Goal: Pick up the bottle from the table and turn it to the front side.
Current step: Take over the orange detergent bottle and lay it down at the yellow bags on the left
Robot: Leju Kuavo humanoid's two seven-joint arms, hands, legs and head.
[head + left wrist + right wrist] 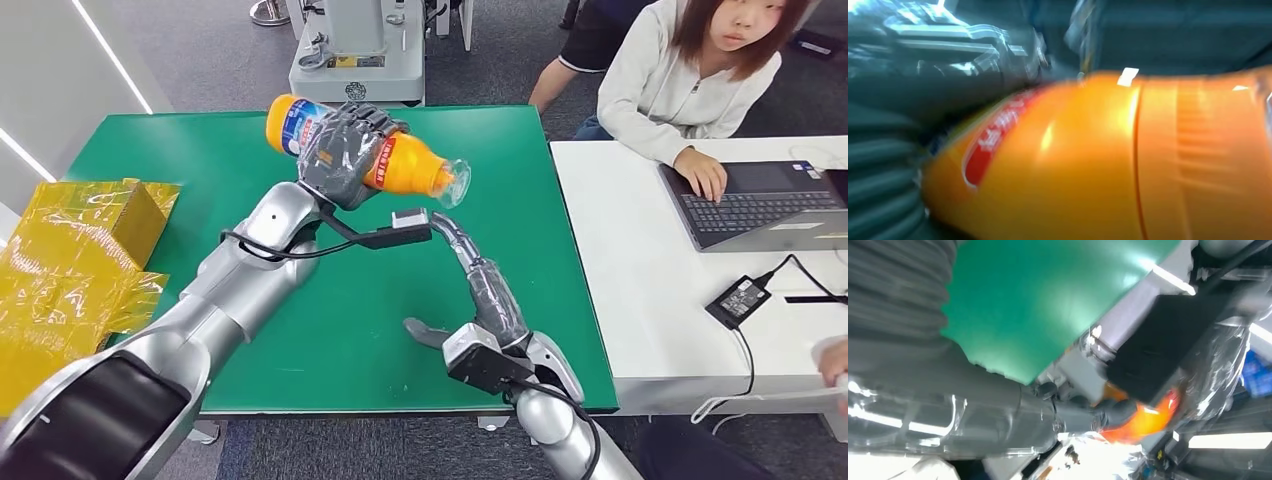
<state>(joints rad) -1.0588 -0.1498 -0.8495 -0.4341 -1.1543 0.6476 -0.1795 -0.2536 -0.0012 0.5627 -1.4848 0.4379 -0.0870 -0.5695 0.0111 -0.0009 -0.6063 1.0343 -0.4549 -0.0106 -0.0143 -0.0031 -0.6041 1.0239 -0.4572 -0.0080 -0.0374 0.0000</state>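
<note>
An orange drink bottle with blue and red labels hangs on its side above the green table. My left hand grips it around the middle, its clear end pointing right. In the left wrist view the bottle looms close and blurred beside the left hand. My right hand reaches up from the table's front edge, fingers stretched out and holding nothing, their tips just under the bottle's clear end. In the right wrist view the right hand points toward the bottle; whether they touch I cannot tell.
A box covered in yellow tape lies at the table's left. A white table adjoins on the right with a laptop and power adapter; a person types there. A grey machine base stands behind.
</note>
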